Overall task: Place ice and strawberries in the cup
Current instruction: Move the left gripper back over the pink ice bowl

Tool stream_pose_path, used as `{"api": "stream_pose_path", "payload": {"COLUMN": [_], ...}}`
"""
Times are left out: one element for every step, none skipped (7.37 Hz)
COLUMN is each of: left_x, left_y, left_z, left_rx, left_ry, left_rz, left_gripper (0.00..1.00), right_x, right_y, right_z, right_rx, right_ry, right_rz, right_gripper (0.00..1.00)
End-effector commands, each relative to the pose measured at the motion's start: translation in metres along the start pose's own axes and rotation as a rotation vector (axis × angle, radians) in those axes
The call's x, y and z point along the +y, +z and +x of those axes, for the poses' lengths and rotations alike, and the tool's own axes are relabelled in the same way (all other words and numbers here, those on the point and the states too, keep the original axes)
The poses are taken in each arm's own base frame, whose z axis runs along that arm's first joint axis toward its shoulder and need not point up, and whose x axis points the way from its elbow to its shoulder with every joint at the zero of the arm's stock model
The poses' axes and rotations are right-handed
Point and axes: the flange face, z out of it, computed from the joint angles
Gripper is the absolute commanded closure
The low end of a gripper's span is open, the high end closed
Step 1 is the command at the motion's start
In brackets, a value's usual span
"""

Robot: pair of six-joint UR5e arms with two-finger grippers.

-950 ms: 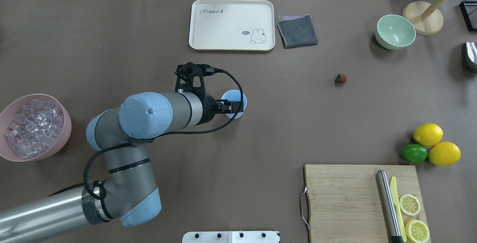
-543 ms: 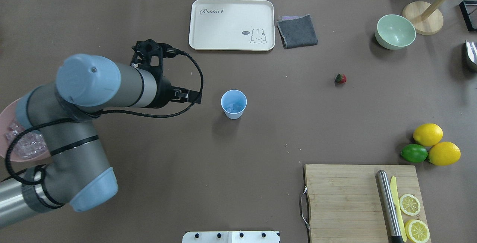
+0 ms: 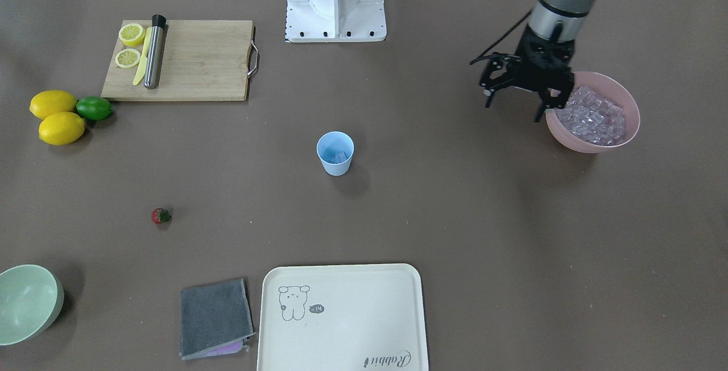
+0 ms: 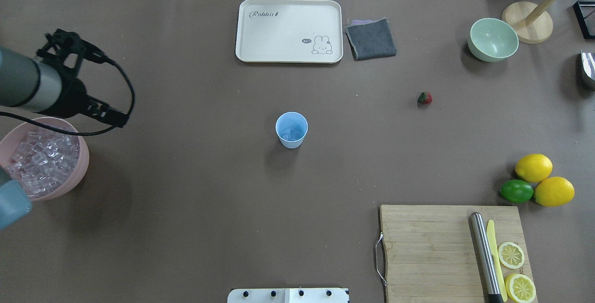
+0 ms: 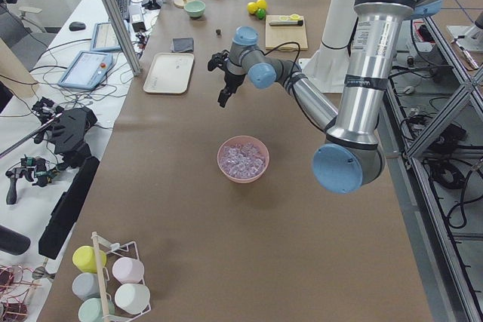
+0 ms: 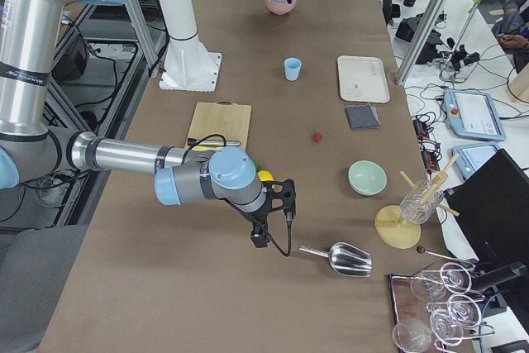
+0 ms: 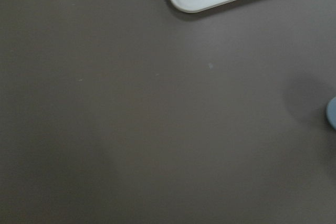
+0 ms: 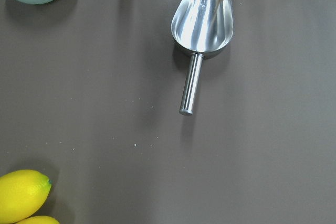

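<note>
Hovering at the left end of the desk (image 4: 209,187), the left hand (image 3: 513,112) is holding its fingers spread and carrying nothing. It is hanging just beside the rim of the bowl (image 4: 84,161) that is holding the heap of ice (image 4: 39,156). Mid-desk, the cup (image 4: 291,129) is standing upright, already showing a few cubes at its bottom. Further right, the strawberry (image 4: 424,98) is lying on the bare desk, well apart from the cup. The right hand (image 6: 260,240) is waiting at the far right end; whether it is open cannot be told. The ice step is seemingly under way. The next move is likely calling for a dip into the heap, or a reach for the strawberry.
</note>
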Motion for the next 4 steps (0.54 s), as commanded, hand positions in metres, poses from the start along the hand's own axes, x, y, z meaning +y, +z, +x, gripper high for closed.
{"api": "stream_pose_path", "payload": {"left_x": [0.071,0.1,0.121,0.141], "left_y": [0.015,0.035,0.052,0.056], "left_z": [-0.087,-0.111,-0.13,-0.135], "left_rx": [-0.012,-0.005,0.01,0.052], "left_ry": [0.099,0.103,0.108,0.105], "left_rz": [-0.024,-0.005,0.022,0.001], "left_gripper": [0.01,0.01,0.01,0.01], "right_x": [0.001,0.0,0.0,0.0], "right_y": [0.001,0.001,0.001,0.001], "right_z": [0.001,0.001,0.001,0.001], "right_rx": [-0.001,-0.001,-0.003,-0.003], "right_ry": [0.001,-0.002,-0.002,-0.002], "right_rz": [-0.002,-0.001,-0.001,-0.001], "right_gripper": [0.0,0.0,0.0,0.0]}}
